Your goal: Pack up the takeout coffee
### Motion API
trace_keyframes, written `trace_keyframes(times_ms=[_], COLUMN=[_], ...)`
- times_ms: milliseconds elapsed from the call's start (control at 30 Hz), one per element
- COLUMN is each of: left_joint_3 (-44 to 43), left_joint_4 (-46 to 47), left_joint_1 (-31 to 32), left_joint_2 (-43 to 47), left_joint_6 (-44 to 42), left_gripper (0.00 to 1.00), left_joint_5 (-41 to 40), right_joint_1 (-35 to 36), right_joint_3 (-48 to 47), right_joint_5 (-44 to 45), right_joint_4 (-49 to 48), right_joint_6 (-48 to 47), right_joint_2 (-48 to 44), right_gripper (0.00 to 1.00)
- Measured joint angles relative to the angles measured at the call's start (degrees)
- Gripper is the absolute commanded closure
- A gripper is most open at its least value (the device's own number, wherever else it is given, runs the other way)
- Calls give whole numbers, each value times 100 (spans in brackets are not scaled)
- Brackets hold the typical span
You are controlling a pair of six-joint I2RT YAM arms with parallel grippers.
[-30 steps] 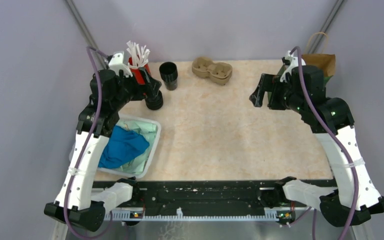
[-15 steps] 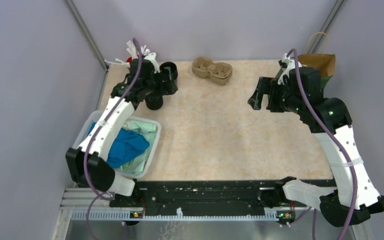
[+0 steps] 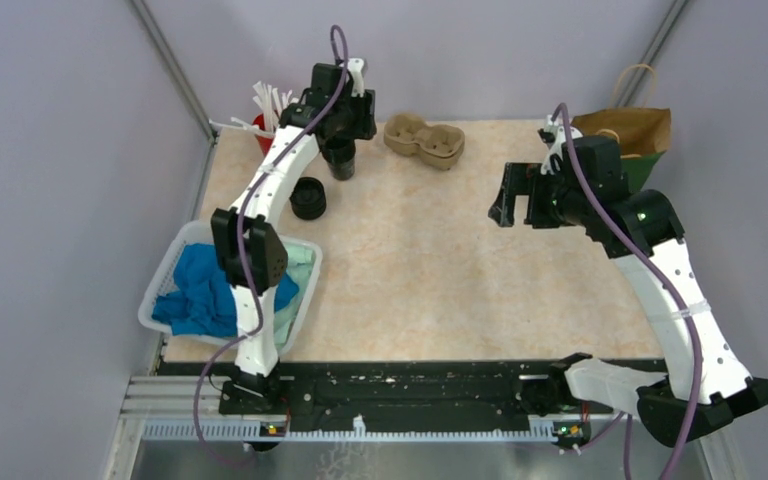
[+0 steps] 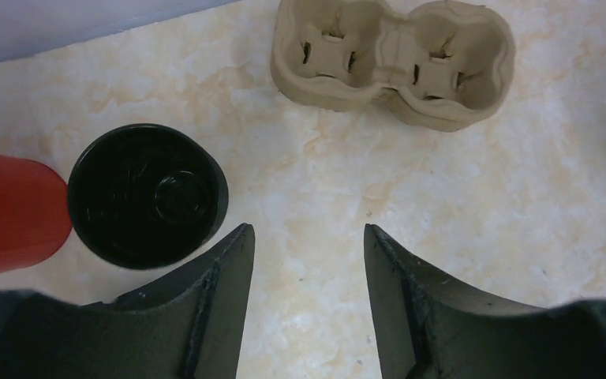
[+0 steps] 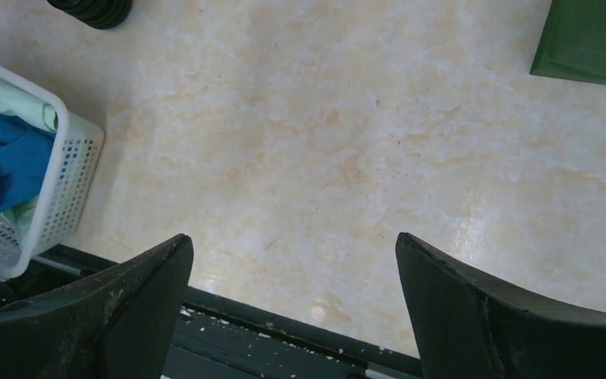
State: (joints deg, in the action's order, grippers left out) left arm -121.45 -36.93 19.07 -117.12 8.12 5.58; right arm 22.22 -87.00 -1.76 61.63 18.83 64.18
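Note:
The takeout coffee, a small black tapered cup, stands at the back left of the table. In the left wrist view the cup is seen from above, its top dark, just beyond and left of my left finger. My left gripper hangs over the table beside it. The left gripper is open, with only bare table between its jaws. My right gripper is open above the table's right half, far from the cup. In its own view the right gripper holds nothing.
A red cup of white sticks stands left of the black cup, close beside it. A brown pulp cup tray lies to its right. A black round lid stack sits nearer. A white basket of cloths is front left. A brown paper bag stands back right.
My left arm has stretched from beside the red cup and lid stack to the back, over the black cup, and its jaws have narrowed. The right arm shifted slightly left.

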Motion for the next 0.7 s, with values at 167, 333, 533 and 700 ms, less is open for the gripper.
trace_keyframes(times_ms=[167,333,533,700], left_joint_3=[-728,-815,-903,-929], left_joint_4=[-203,-221,-155,-2], left_joint_1=[-4,-57,-203,-387], left_joint_2=[-859,-1102,-1121,-1167], left_joint_6=[-153,-151,-37,179], left_gripper=[41,36,34,40], left_joint_5=[-105,-109,-50,140], right_joint_1=[0,0,0,0], right_joint_3=[-13,-44,-55,-55], right_joint_5=[2,44,66,79], right_joint_4=[-7,28,28,28], right_joint_6=[-273,-485,-634,-702], right_joint_2=[289,470,494,518], right_gripper=[1,1,1,1])
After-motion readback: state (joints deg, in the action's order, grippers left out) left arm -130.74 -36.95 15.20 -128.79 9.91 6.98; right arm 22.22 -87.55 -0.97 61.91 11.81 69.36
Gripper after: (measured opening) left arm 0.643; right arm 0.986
